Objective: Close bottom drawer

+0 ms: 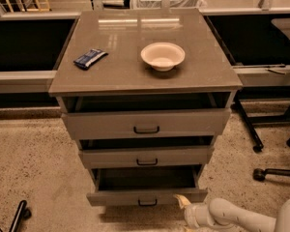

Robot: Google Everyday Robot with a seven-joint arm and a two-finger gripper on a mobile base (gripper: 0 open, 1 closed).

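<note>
The bottom drawer (146, 196) is the lowest of three in the grey-brown cabinet and stands partly open, its dark inside showing above a front with a small dark handle (148, 203). My gripper (182, 203) is at the bottom right, its pale fingertip just in front of the drawer front's right end. The white arm (232, 216) runs off toward the lower right corner. The middle drawer (146, 156) and the top drawer (146, 123) are each open a little.
A cream bowl (162, 56) and a blue packet (90, 58) lie on the cabinet top (135, 76). Chair wheels and legs (270, 172) stand on the speckled floor at the right. A dark object (18, 216) lies at the lower left.
</note>
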